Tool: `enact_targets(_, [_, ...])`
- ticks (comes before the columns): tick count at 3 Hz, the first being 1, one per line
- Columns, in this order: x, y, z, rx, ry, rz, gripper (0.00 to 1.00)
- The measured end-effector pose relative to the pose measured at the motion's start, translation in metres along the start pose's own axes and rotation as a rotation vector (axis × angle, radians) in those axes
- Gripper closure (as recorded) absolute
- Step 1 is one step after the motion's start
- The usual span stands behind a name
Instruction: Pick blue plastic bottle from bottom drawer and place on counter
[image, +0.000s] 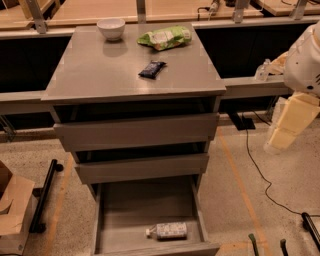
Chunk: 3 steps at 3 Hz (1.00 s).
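Note:
The blue plastic bottle (167, 230) lies on its side near the front of the bottom drawer (150, 210), white cap pointing left. The drawer is pulled fully out. The two upper drawers stick out a little. The grey counter (115, 75) tops the cabinet. The fingers of my gripper (266, 246) show, at the right edge. They stand apart, with nothing between them. The gripper is to the right of the drawer and outside it, well above the bottle. My cream and white gripper hangs at the right edge.
On the counter stand a white bowl (111, 27), a green chip bag (166, 38) and a small dark packet (152, 69). A cardboard box (12, 210) and a black bar (45, 192) lie on the floor to the left. A black cable (250, 160) runs across the floor to the right.

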<state>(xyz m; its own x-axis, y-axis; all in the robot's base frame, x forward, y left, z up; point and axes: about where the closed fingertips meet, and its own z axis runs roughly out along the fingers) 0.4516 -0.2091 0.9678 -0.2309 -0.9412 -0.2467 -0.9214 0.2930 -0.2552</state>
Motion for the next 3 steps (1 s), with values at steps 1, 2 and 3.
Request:
enact_targets(1, [0.01,0.002,0.0,0.006,0.006,0.041,0.0])
enact_targets(2, [0.012,0.008,0.037,-0.02,-0.038,0.077,0.0])
enact_targets(3, [0.0,0.001,0.1,-0.029,-0.102,0.071,0.0])
